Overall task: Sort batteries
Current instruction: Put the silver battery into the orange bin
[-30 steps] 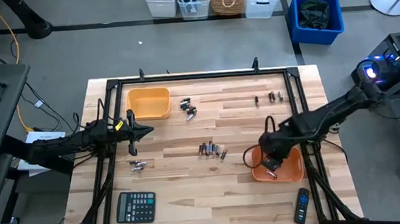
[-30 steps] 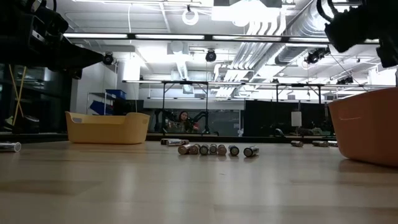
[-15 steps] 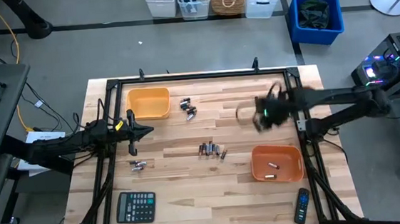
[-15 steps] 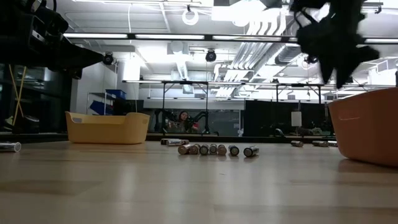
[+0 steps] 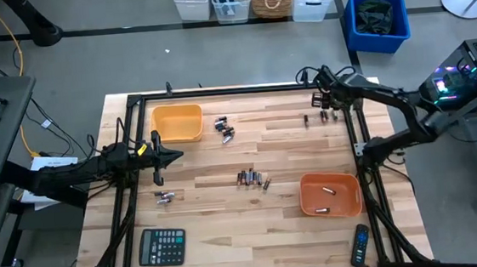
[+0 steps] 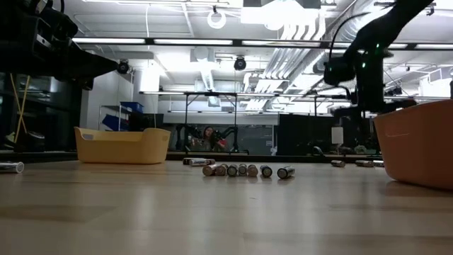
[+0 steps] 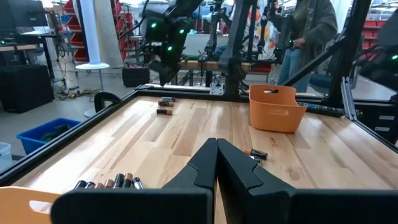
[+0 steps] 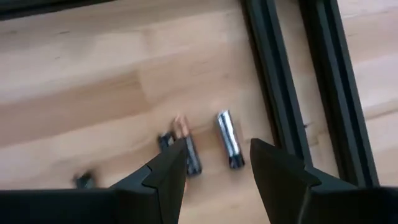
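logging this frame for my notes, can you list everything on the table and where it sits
yellow bin: one, far left part of the table
orange bin: one, near right, two batteries inside
batteries: dark and silvery, a row mid-table; clusters by the yellow bin, at the left edge and at the far right
calculator: one, black, near left
remote control: one, black, near right corner
left gripper: shut, waiting at the left side
right gripper: open, above the far-right batteries
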You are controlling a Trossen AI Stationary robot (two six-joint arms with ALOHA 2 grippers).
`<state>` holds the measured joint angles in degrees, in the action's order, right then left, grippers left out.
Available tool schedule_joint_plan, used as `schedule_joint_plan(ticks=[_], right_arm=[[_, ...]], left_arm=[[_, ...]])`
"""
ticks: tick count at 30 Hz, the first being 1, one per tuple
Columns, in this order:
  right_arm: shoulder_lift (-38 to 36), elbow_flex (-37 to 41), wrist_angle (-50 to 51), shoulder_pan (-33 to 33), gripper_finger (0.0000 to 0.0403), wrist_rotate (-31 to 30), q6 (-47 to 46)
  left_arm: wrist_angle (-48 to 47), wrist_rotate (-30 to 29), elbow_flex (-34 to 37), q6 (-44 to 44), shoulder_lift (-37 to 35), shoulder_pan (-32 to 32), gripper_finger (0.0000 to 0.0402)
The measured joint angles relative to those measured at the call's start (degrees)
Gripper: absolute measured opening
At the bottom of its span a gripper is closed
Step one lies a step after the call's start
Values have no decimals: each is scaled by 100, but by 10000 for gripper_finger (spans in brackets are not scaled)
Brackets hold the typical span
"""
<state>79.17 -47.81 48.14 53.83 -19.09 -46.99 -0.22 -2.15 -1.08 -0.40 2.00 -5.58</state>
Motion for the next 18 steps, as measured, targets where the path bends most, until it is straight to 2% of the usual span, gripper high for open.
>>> schedule_joint_plan(ticks=[3, 18], right_arm=[[362, -9, -196, 174, 171, -62, 59], [1681, -25, 29, 41, 171, -352, -192]], left_arm=[[1, 2, 0, 0, -2, 2, 1], [0, 0, 0, 2, 0, 1, 1]])
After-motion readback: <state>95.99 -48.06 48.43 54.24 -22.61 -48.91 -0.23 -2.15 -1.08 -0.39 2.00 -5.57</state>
